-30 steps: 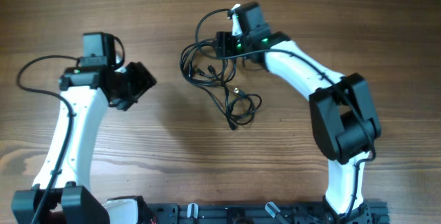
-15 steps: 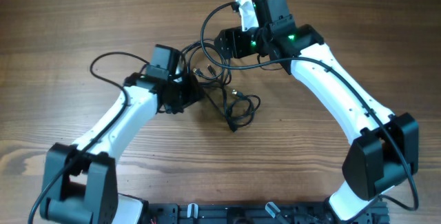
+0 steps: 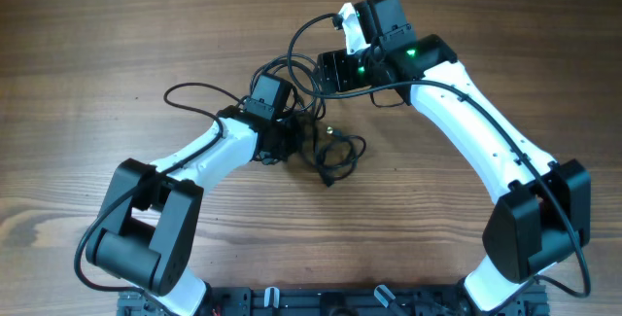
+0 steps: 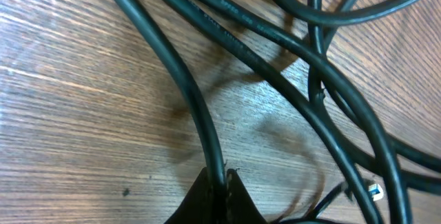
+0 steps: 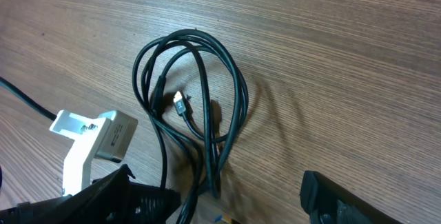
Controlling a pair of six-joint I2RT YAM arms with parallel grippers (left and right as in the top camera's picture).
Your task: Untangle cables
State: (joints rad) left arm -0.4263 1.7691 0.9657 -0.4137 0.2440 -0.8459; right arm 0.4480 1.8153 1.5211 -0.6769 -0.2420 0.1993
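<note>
The cables point(image 3: 335, 151) lie as a black tangled bundle at the table's middle, with loops spreading toward the back. My left gripper point(image 3: 282, 147) is at the bundle's left side. In the left wrist view this gripper point(image 4: 220, 182) is shut on one black cable point(image 4: 186, 79), while other strands cross the wood beyond it. My right gripper point(image 3: 328, 68) hovers over the bundle's back part. In the right wrist view this gripper point(image 5: 217, 182) stands open, and the low end of a cable loop point(image 5: 234, 79) with a silvery plug point(image 5: 180, 105) lies between its fingers.
A thicker black wire of the left arm point(image 3: 190, 92) curls over the table left of the bundle. A white bracket point(image 5: 89, 141) shows at the left of the right wrist view. Bare wooden tabletop point(image 3: 117, 24) surrounds the cables.
My left arm swung in from the left to the bundle and its gripper closed on a cable. My right gripper shifted slightly right and opened a little wider.
</note>
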